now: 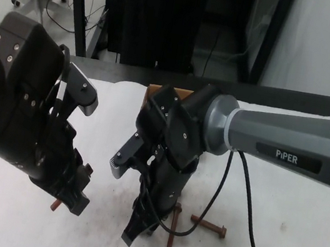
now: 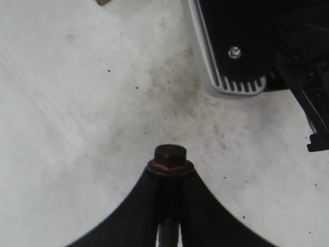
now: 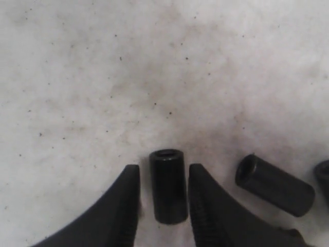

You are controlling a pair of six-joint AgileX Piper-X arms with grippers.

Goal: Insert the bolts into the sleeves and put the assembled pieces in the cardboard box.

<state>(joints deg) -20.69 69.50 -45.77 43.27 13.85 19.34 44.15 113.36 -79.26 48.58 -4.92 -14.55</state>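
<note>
Black and smooth, a short hollow sleeve (image 3: 168, 186) is lying on the stained white surface (image 3: 103, 77) between the parted fingers of the right claw (image 3: 164, 170), gaps showing on both sides. A second sleeve (image 3: 275, 184) is lying just beside it. The left claw (image 2: 170, 177) is clenching a dark hex-headed bolt (image 2: 170, 157) with a rusty flange.

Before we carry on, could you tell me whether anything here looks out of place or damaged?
Nothing looks damaged or spilled. The bench cover is smudged with dark specks, and a spare sleeve lies loose beside the right gripper.
</note>
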